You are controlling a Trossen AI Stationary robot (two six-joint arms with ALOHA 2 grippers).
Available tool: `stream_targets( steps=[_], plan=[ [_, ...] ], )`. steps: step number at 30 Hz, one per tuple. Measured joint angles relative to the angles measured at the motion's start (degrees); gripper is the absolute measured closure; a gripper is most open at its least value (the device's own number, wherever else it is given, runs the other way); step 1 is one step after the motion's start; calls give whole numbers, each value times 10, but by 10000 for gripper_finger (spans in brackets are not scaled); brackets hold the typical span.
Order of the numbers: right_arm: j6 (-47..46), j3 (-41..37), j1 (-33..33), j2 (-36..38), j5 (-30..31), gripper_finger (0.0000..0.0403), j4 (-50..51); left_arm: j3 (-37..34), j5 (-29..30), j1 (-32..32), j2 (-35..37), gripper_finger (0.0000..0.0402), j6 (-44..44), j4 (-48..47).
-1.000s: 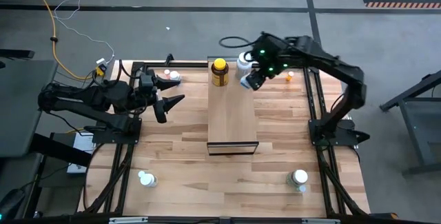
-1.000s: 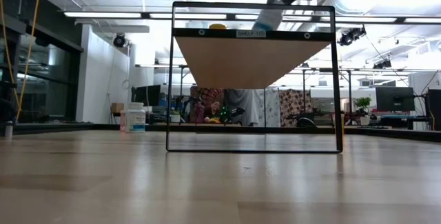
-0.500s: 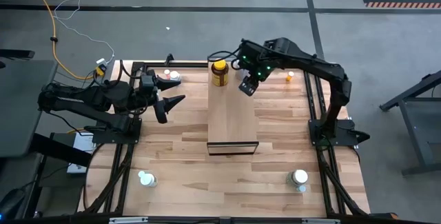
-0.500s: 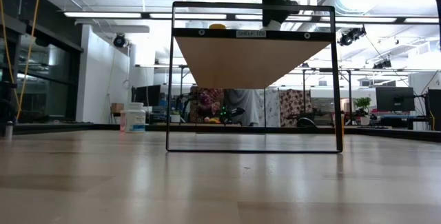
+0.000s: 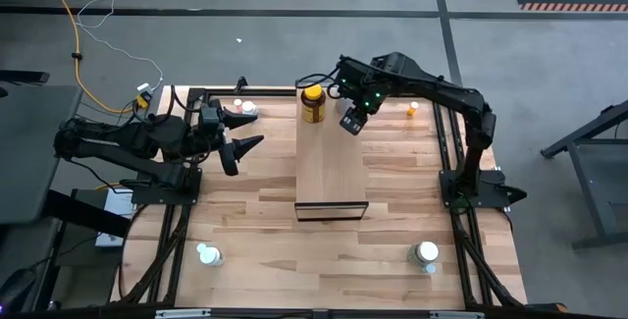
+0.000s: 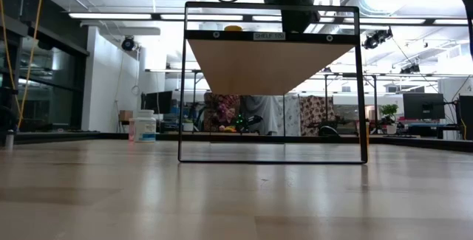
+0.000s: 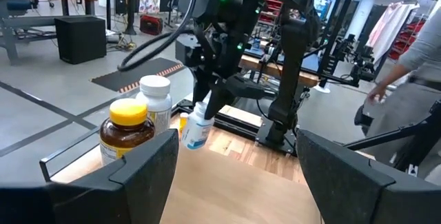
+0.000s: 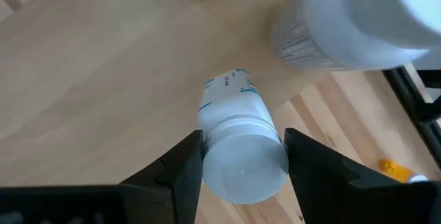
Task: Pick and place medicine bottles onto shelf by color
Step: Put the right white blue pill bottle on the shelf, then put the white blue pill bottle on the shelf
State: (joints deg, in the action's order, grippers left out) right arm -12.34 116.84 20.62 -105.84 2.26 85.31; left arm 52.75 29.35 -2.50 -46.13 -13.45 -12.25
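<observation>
Right gripper clamping a small white bottle by its cap end, hanging over the shelf toward its far end, at roughly 3 o'clock from the amber bottle. Holding the bottle's long axis tilted, base angled down toward the board, just above it and seemingly not touching. Crowding a larger white bottle just beside the amber one. Reaching in from the 3 o'clock side, forearm sloped down. Left gripper waiting at 9 o'clock off the shelf, fingers spread and gripping nothing.
</observation>
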Motion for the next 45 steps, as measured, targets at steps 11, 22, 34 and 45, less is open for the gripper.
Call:
stream_targets(
  steps=[11, 22, 34, 45],
  plan=[
    [14, 0, 0, -17, -1, 229, -3, 0, 0, 0, 0, 118, 0, 0],
    [38, 0, 0, -17, -10, 228, -23, 0, 0, 0, 0, 118, 1, 0],
    [37, 0, 0, -17, -23, 163, -38, 0, 0, 0, 0, 118, 1, -2],
    [96, 9, 0, -7, -9, 148, -32, 0, 0, 0, 0, 118, 1, -6]
  ],
)
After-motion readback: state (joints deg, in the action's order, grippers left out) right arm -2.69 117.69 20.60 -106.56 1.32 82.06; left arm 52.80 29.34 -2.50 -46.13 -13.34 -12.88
